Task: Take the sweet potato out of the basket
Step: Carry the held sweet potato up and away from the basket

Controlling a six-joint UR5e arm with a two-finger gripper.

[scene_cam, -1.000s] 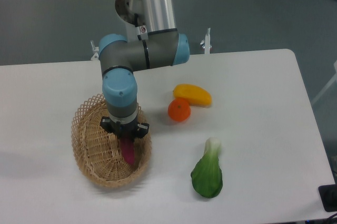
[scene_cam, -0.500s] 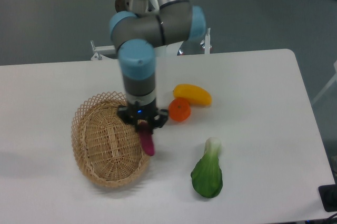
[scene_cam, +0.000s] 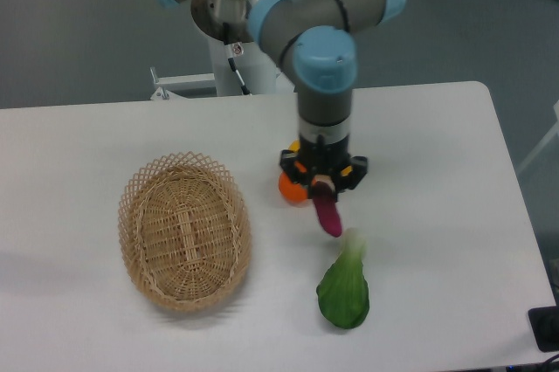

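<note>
The dark magenta sweet potato (scene_cam: pixel 328 216) hangs point-down from my gripper (scene_cam: pixel 322 189), which is shut on its upper end. It is held in the air over the table, just above the white stalk of the bok choy, well to the right of the basket. The oval wicker basket (scene_cam: pixel 185 229) sits at the left of the table with nothing in it.
A green bok choy (scene_cam: pixel 345 289) lies right below the held sweet potato. An orange (scene_cam: pixel 291 187) is partly hidden behind the gripper, and the arm covers whatever lies behind it. The table's right edge is beyond the bok choy.
The arm has carried the sweet potato up out of the basket and rightward, from over the basket's right rim to above the bok choy. The basket is now empty.
</note>
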